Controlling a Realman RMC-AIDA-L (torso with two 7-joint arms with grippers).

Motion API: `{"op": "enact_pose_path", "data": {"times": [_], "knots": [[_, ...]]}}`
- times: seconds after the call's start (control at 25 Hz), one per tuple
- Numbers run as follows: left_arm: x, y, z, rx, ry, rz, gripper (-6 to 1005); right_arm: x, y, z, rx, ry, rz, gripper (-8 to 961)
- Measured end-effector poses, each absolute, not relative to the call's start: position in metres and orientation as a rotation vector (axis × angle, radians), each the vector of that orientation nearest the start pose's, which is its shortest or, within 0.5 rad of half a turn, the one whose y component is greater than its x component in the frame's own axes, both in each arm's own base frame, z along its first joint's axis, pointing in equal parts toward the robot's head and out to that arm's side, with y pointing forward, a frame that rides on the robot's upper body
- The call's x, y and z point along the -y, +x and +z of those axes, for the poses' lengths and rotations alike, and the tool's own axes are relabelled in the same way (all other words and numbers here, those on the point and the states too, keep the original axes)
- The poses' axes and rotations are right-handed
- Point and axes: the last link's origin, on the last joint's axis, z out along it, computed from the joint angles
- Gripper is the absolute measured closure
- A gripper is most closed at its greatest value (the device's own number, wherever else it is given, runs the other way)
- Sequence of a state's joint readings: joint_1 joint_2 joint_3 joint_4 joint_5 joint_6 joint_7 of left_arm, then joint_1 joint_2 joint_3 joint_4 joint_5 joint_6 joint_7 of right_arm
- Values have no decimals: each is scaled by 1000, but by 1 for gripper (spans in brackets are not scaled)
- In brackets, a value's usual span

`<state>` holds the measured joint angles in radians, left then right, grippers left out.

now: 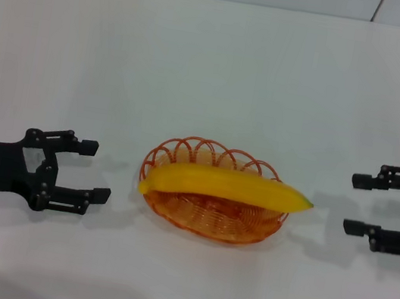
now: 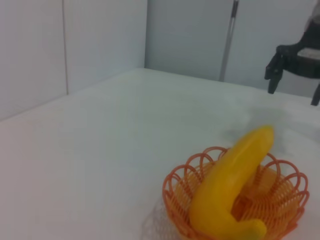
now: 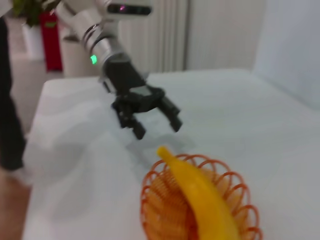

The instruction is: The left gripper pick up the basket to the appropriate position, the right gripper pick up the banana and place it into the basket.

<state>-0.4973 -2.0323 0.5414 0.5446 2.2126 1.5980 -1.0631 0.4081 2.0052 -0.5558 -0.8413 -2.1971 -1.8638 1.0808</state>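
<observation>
Nearest the robot in the head view, the left pincer (image 1: 93, 172) sits low over the white desk (image 1: 220, 76) on the robot's left, its two slim prongs spread wide apart with nothing between them. It points toward the middle of the desk, and its tips stop short of the basket, with a clear strip of bare desk between them. The right wrist view shows the same left pincer (image 3: 156, 120) from across the desk, gaping open, holding nothing, hovering just beyond the banana's pointed end without touching it.

At about the same depth on the robot's right, the right pincer (image 1: 360, 204) mirrors it: prongs wide apart, empty, aimed inward at the basket. It stands apart from the banana's nearer tip, with a gap of desk between. In the left wrist view the right pincer (image 2: 295, 75) appears far off past the basket, raised above the desk surface.

Between the two pincers, in the middle of the desk, rests the orange wire basket (image 1: 184, 154). The yellow banana (image 1: 226, 187) lies across it lengthwise, its ends reaching over the scalloped rim on both sides. The left wrist view shows the banana (image 2: 231, 187) propped on the rim of the basket (image 2: 176, 192), and the right wrist view shows the banana (image 3: 200, 197) lying inside the basket (image 3: 155, 200) as well.

Beyond the basket the desk runs back to a pale wall.
</observation>
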Motion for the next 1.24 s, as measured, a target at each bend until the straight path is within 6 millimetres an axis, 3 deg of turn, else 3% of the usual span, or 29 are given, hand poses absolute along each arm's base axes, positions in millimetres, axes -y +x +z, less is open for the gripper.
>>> {"op": "enact_pose_path", "data": {"times": [0.16,0.36,0.64,1.24], "knots": [[-299,-308,0,403,-2801,-522,122,-277,316,61,-226,-2806,532,267],[-299,-308,0,404,-2800,-525,122,-282,314,60,-243,-2843,572,226],[-299,-308,0,403,-2799,-526,123,-278,332,45,-225,-2876,381,60],[-298,-306,-1,353,-2805,-532,123,-279,333,37,-206,-2855,373,65]]}}
